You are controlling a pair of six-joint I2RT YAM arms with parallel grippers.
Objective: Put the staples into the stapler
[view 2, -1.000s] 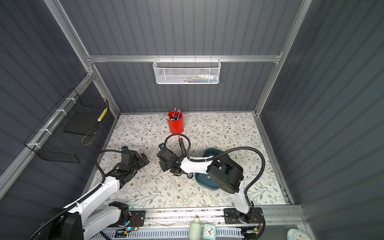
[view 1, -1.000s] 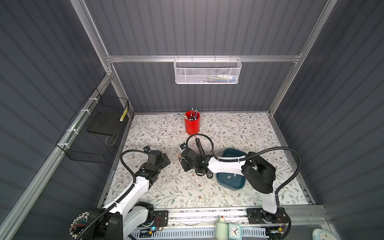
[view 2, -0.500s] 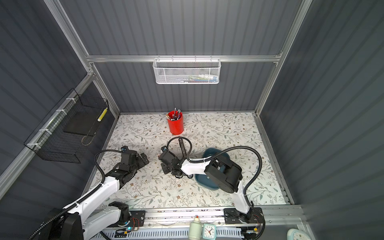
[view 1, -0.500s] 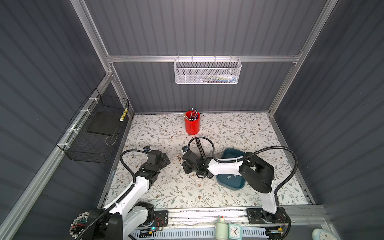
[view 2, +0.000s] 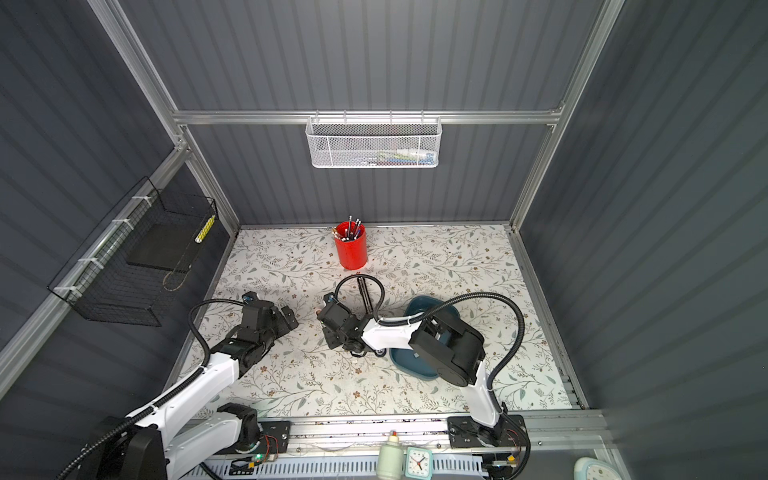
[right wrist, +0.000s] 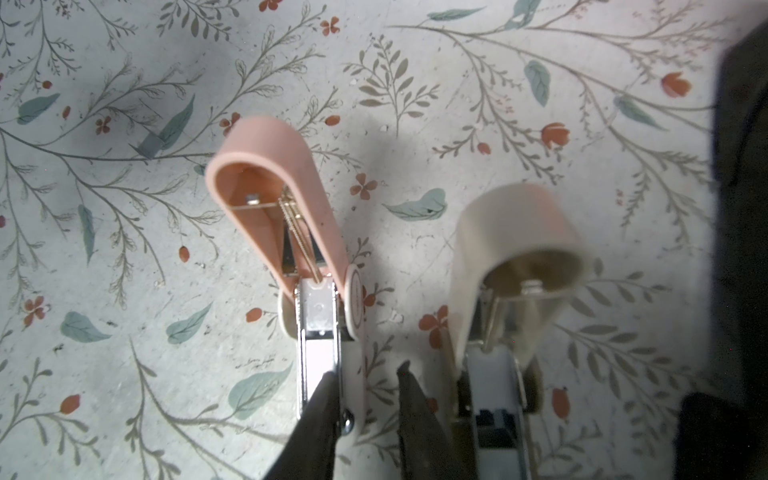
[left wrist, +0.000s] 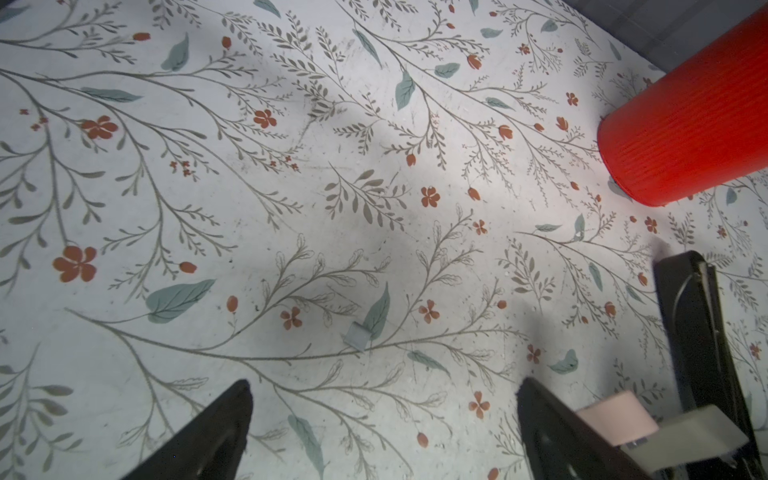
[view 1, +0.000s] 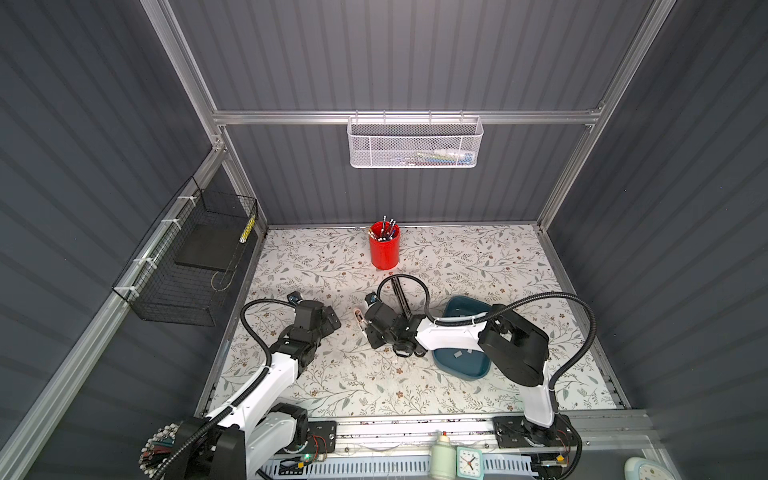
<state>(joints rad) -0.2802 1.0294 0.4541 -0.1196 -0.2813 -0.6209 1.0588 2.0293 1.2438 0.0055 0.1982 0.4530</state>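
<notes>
The right gripper (right wrist: 365,370) has nudged a touch across the table since a second ago, and the left gripper (left wrist: 384,382) hasn't budged! The stapler (right wrist: 286,195) lies mid-floor on the flowered table (view 1: 332,374), its pink top swung back, spring and bare metal channel on show. One loose strip of staples (left wrist: 357,336) sits near its tip, and more of them lie in the blue tray (view 1: 453,368) off to the right. The right gripper is low at the stapler's rear, jaws a narrow way apart, one finger (right wrist: 324,415) across the channel; can't tell whether it truly has a grip. A blurred, paler stapler-like shape (right wrist: 515,232) shows alongside, and I can't tell what it is. The left gripper hovers spread wide, holding nothing, the loose strip just ahead of it. A red pen cup (view 1: 384,249) stands at the back
</notes>
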